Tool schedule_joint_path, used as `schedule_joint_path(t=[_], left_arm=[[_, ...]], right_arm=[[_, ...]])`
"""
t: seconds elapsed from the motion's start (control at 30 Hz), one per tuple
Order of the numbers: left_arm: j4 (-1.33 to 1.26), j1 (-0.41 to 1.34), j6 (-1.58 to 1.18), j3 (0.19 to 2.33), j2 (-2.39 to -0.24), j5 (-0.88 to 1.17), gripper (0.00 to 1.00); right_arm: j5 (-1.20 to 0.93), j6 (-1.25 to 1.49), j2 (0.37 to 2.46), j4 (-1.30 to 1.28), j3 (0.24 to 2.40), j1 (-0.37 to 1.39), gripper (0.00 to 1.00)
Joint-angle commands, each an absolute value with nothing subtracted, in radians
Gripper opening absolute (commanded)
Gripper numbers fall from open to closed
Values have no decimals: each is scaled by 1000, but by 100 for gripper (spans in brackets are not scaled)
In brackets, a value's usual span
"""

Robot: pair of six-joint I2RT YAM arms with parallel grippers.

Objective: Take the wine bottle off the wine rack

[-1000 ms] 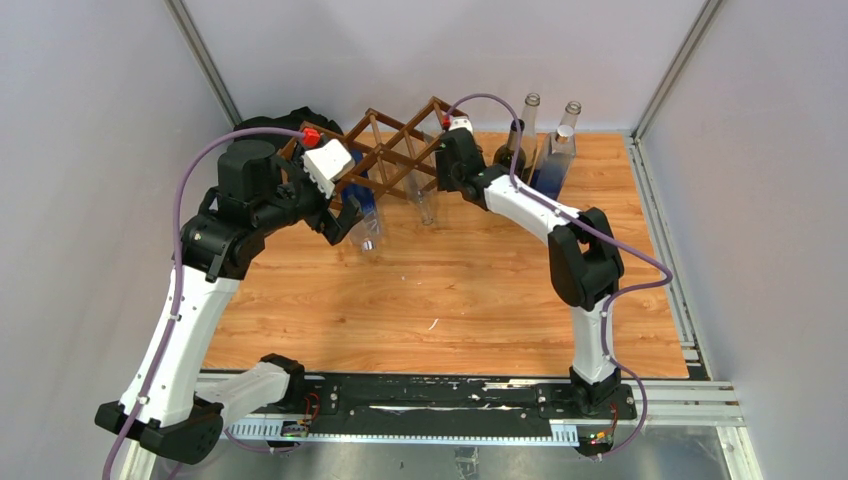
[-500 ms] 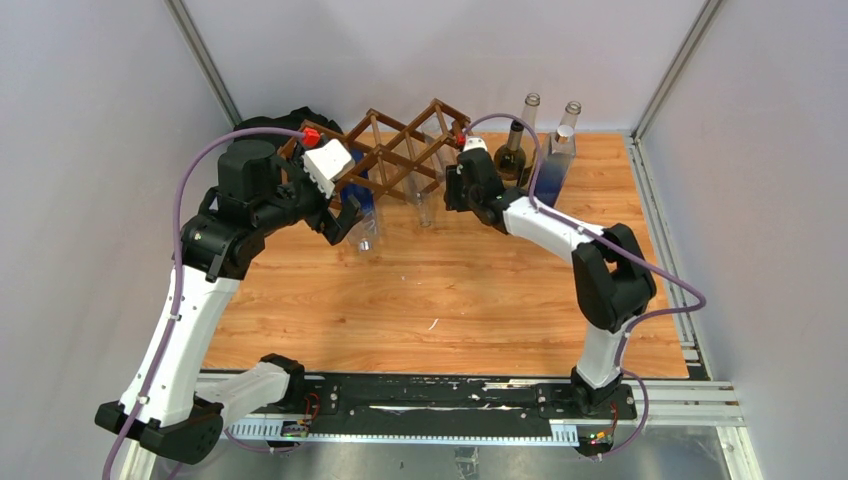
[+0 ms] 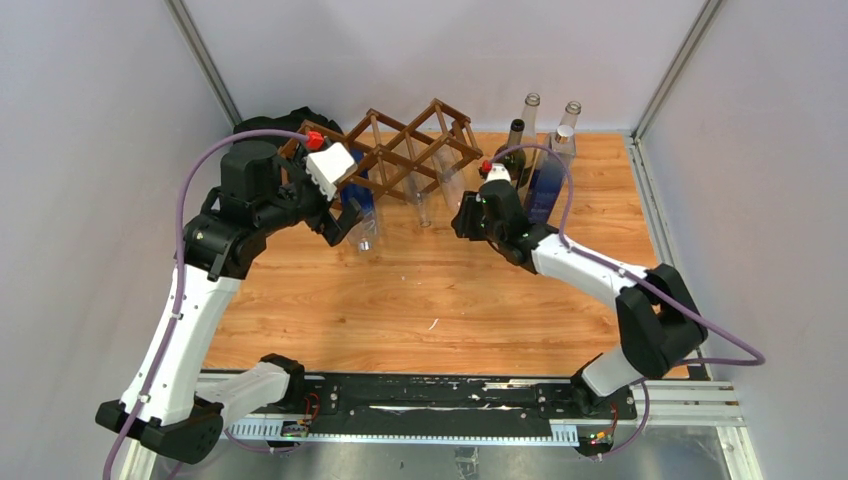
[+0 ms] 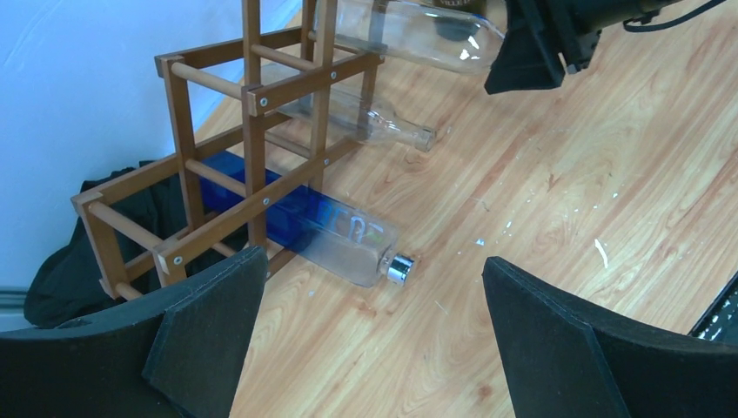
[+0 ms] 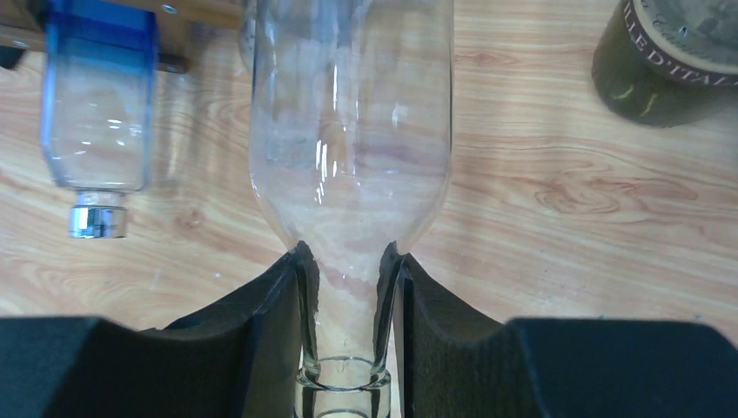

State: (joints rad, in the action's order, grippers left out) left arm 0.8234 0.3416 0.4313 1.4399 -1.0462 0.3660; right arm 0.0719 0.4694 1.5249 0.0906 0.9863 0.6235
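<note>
The clear glass wine bottle [image 5: 352, 131], pinched at its neck by the right fingers [image 5: 261, 322], is best being drawn straight clear of the dark brown wooden lattice rack [image 4: 252, 131]; the left fingers [image 4: 200, 340] are being held spread.

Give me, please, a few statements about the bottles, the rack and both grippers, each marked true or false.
1. The right gripper is shut on the neck of a clear bottle. True.
2. The left gripper holds the blue bottle. False: it is open and holds nothing.
3. The blue bottle lies in the wine rack, silver cap pointing out. True.
4. The dark bottle lies flat in the rack. False: it stands upright on the table, outside the rack.
</note>
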Motion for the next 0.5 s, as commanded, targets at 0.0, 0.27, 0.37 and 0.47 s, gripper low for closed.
schedule_joint_path(t=[0.0,0.27,0.37,0.47], left_arm=[[830,333,445,1430,-1039,366,100],[830,333,489,1402,-1013,363,100],[830,333,511,1385,-1004,366,100],[830,333,536,1370,-1001,373,100]], right_arm=[[16,572,1438,199,931,641,0],[-75,632,1321,210,838,643,0],[-89,652,1261,212,787,643,0],[-112,675,1198,211,746,644,0]])
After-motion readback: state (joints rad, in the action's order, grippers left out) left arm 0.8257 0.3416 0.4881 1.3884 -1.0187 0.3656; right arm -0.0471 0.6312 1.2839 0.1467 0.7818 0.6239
